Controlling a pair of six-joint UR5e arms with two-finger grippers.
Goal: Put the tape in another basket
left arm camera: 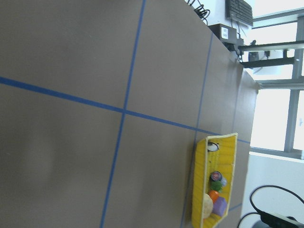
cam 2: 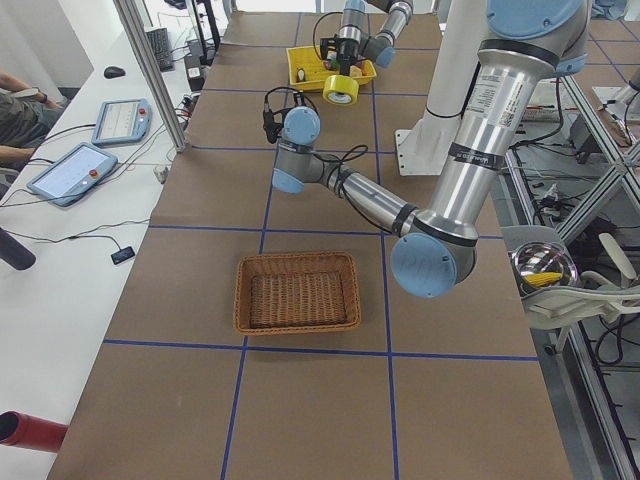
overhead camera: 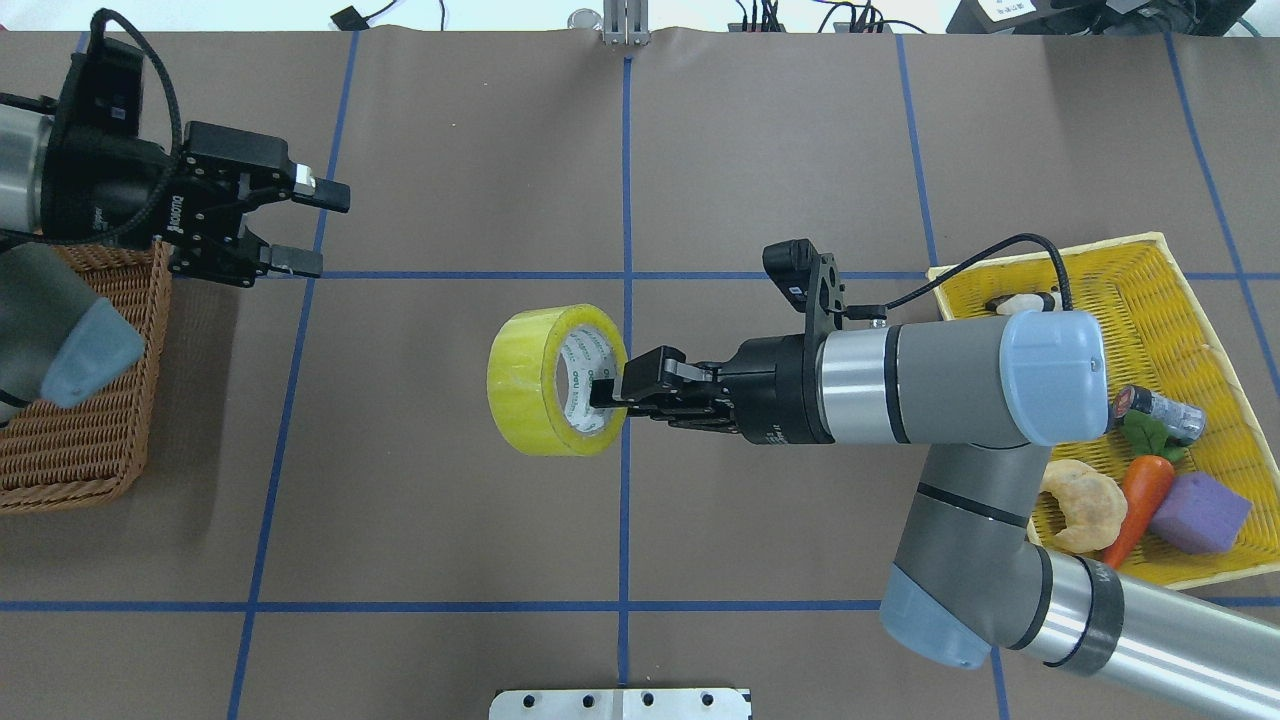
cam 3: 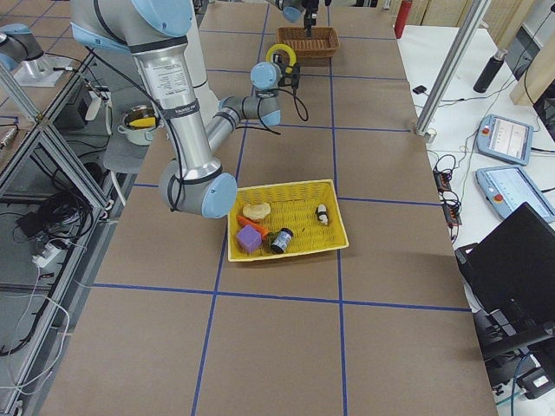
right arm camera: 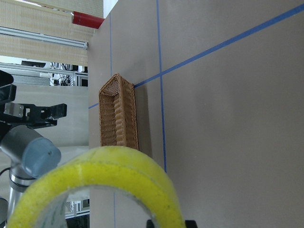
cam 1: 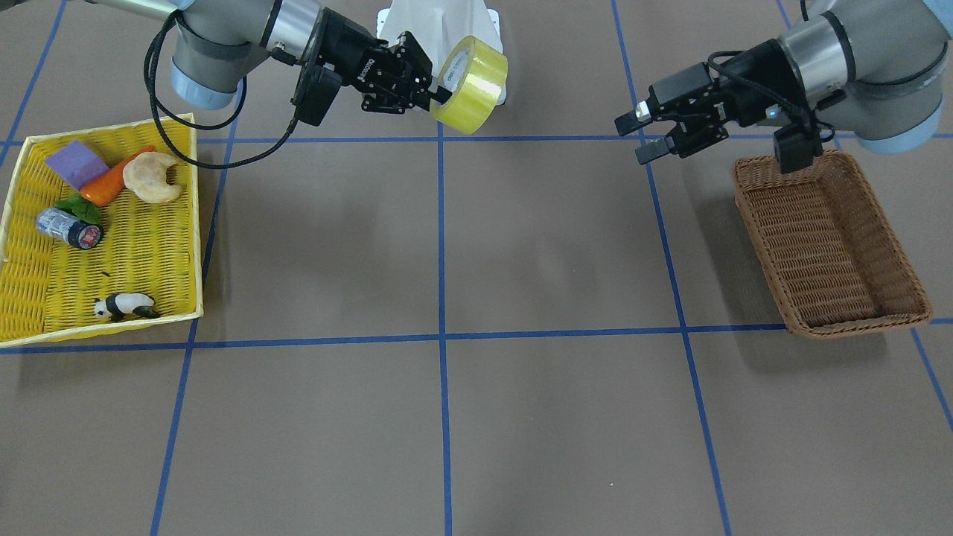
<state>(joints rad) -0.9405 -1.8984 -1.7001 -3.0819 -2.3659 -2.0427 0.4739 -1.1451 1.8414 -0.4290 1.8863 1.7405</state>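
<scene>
Tape (overhead camera: 520,380): wide translucent yellow roll with a white printed core, held in the air on edge over the table's middle, core opening towards the right arm. Brown paper-covered table (overhead camera: 450,150) has blue grid lines, and an open stretch of it lies between the tape and the basket. Deep brown woven wicker basket (overhead camera: 80,440) sits at the left end, partly under the left arm. Shallow yellow woven tray (overhead camera: 1050,255) is at the right end, well apart. Right gripper (overhead camera: 603,393) pinches the roll's wall, one finger inside the core. Left gripper (overhead camera: 320,230) has its jaws spread and holds nothing, high above the table.
</scene>
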